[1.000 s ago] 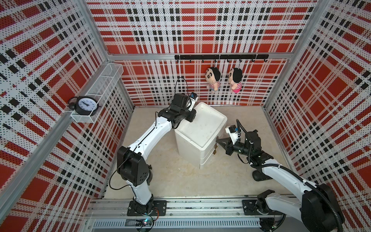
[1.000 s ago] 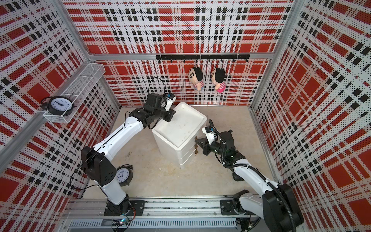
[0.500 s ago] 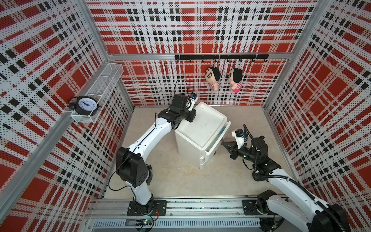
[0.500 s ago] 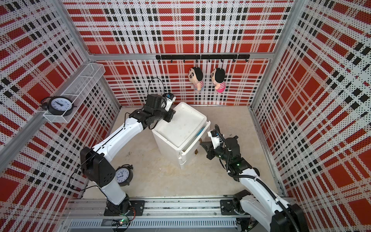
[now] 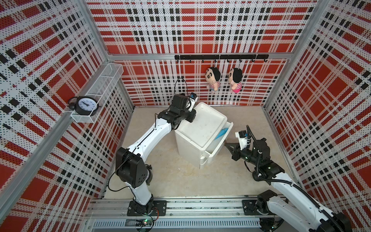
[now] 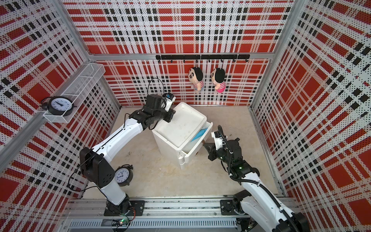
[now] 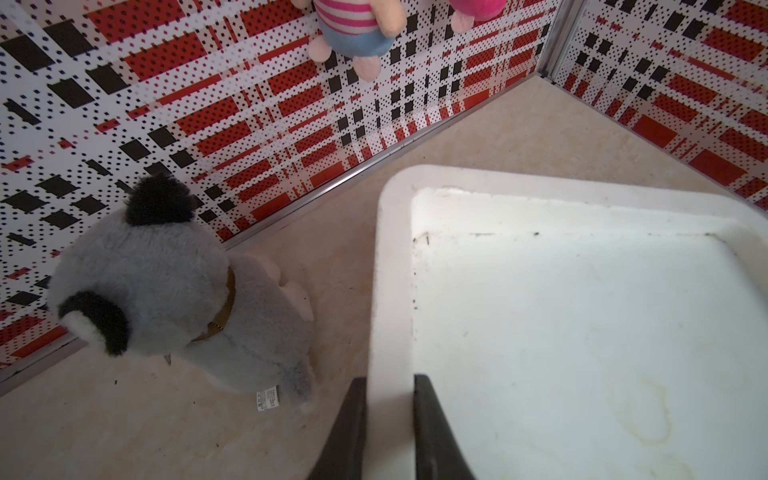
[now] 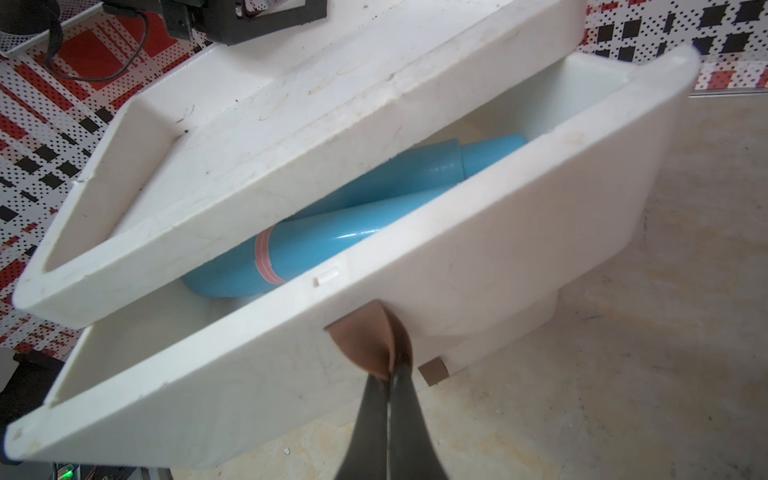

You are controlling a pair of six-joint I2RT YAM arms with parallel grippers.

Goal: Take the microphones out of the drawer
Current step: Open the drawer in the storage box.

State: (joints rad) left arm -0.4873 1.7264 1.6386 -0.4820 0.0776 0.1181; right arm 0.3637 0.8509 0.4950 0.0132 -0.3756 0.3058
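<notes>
Drawer unit (image 5: 198,130), white, stands near the middle of the bench (image 5: 176,180), a little toward the back edge; seen in both top views (image 6: 180,128). Its front faces the bench's right edge.

Top drawer (image 8: 498,249) stands partly open, front panel clear of the unit body. A gap shows between the panel and the unit's top in a top view (image 5: 222,141).

Microphone (image 8: 332,232): blue with a pink band, lying slantwise inside the open top drawer, close against the inner face of the front panel. Its wide end and part of its length sit under the unit's top. A blue sliver of it shows in both top views (image 5: 221,133) (image 6: 198,135).

Right jaws: clenched on the brown handle (image 8: 365,336) at the drawer front, fingers (image 8: 370,424) pressed together on it. A small brown tab (image 8: 433,371) sits just below and beside the handle, untouched.

Left jaws: clamped across the raised rim of the unit's top near its back-left corner, one of the fingers (image 7: 351,428) outside the rim and one inside.

Grey plush toy (image 7: 166,291) sits on the bench between the unit and the back wall.

Two dolls (image 5: 213,79) (image 5: 235,80) hang from the black hook rail (image 5: 220,57) on the back wall.

A clock (image 5: 86,104) sits in the wire basket (image 5: 104,84) on the left wall. A second clock (image 6: 122,175) stands just beside the left arm (image 6: 112,142), near the front-left corner.
</notes>
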